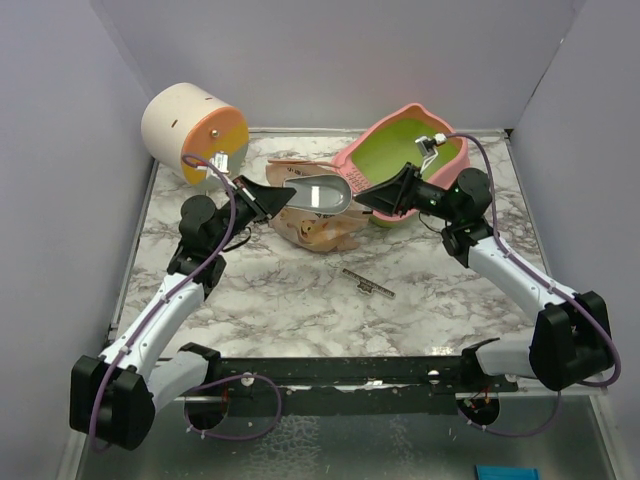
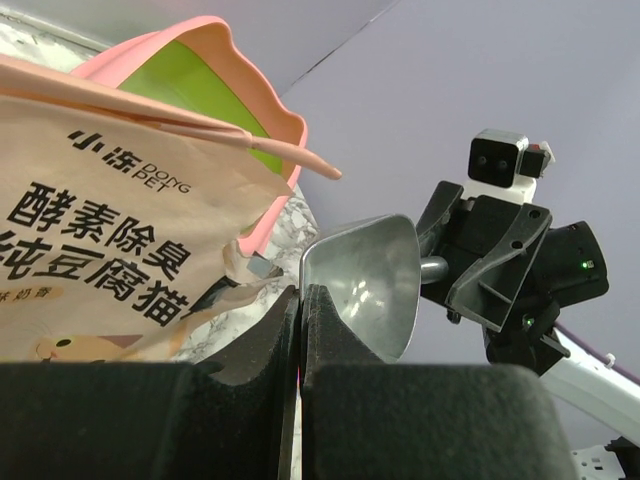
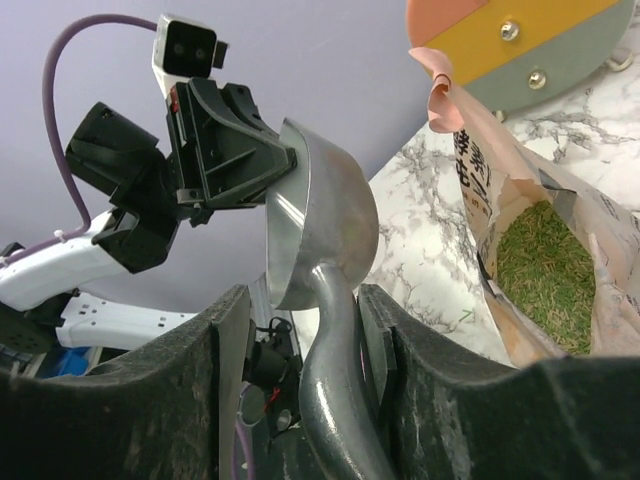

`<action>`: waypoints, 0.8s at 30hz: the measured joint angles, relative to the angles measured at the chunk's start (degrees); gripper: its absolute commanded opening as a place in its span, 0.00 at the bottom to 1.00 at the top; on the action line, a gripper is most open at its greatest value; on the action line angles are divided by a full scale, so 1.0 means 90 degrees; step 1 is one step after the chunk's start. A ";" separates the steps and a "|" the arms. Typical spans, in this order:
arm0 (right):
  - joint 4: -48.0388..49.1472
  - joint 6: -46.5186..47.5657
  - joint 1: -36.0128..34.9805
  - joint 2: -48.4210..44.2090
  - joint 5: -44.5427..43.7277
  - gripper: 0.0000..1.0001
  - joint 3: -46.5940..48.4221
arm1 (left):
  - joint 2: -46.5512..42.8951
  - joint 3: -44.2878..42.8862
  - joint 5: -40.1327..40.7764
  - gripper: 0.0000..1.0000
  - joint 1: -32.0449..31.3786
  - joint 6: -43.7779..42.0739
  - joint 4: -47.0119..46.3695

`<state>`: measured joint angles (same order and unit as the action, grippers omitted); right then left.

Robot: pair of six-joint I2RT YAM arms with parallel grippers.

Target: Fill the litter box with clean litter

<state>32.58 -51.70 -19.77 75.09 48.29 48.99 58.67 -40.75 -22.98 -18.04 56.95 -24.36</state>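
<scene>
The pink litter box (image 1: 372, 134) with its lime-green inside stands at the back right and also shows in the left wrist view (image 2: 190, 75). A grey metal scoop (image 1: 318, 195) hangs over the table between both arms. My left gripper (image 2: 300, 292) is shut on the scoop's front rim (image 2: 365, 280). My right gripper (image 3: 300, 295) stands open astride the scoop's handle (image 3: 335, 340): the right pad touches it and a gap shows on the left. Greenish litter (image 3: 545, 260) lies inside the open peach bag (image 3: 470, 170).
The peach bag (image 1: 320, 232) lies under the scoop, mouth toward the right arm. A cream-and-orange cylinder (image 1: 190, 130) lies on its side at the back left. A small metal strip (image 1: 368, 283) rests on the marble tabletop (image 1: 300, 300). Purple walls enclose three sides.
</scene>
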 measured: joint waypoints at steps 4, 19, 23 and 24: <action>-0.0010 0.0022 -0.0012 -0.0005 -0.0112 0.35 0.0000 | -0.0121 0.0151 0.0061 0.00 -0.0012 0.0049 -0.0010; -0.0291 0.0112 -0.0075 -0.0112 -0.0151 0.01 0.0010 | -0.0151 0.0209 0.0270 0.08 -0.0070 0.0085 -0.0085; -0.1209 0.0559 -0.0090 -0.0192 -0.0287 0.01 0.0398 | -0.0083 0.0010 0.0187 0.29 -0.0083 -0.0464 0.0316; -0.1494 0.0709 -0.0104 -0.0226 -0.0347 0.01 0.0544 | -0.0015 -0.0194 0.0146 0.35 -0.0092 -0.0736 0.0590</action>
<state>19.14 -45.32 -20.71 73.06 45.17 53.89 58.54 -42.50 -21.67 -18.87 50.33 -19.05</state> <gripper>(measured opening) 0.242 0.190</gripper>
